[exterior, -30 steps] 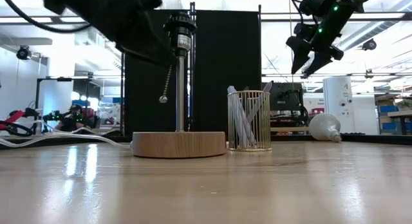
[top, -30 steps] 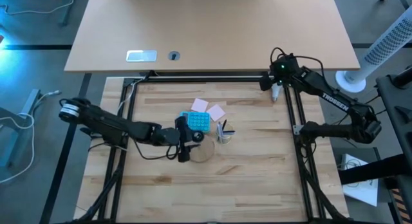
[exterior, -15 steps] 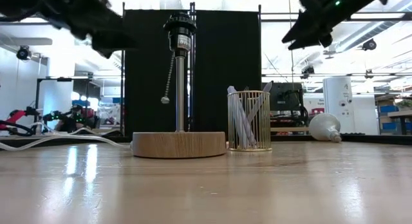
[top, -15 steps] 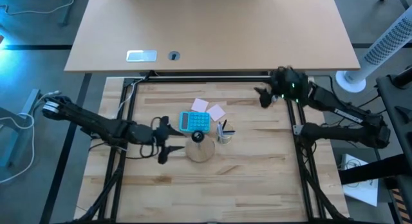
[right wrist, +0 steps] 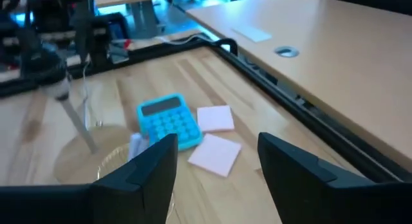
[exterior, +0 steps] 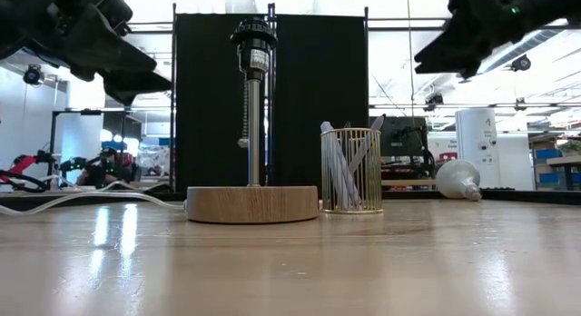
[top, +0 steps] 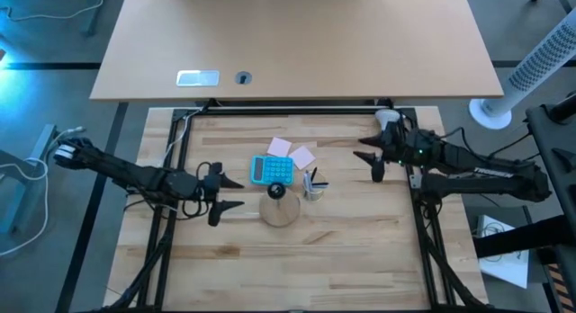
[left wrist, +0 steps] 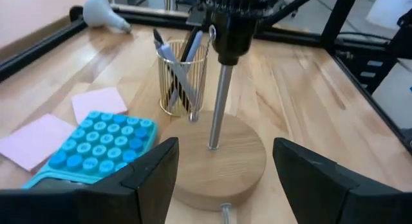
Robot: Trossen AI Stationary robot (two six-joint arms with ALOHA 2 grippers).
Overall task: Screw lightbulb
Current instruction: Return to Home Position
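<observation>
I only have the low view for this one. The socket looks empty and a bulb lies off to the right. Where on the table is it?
Observer: The lightbulb lies near the table's back right corner, beside the black frame rail, touching neither gripper.
Operator: Which arms are the dark shapes up top?
Observer: Upper right is the right gripper, open, in front of the bulb; upper left is the left gripper, open, left of the lamp.
</observation>
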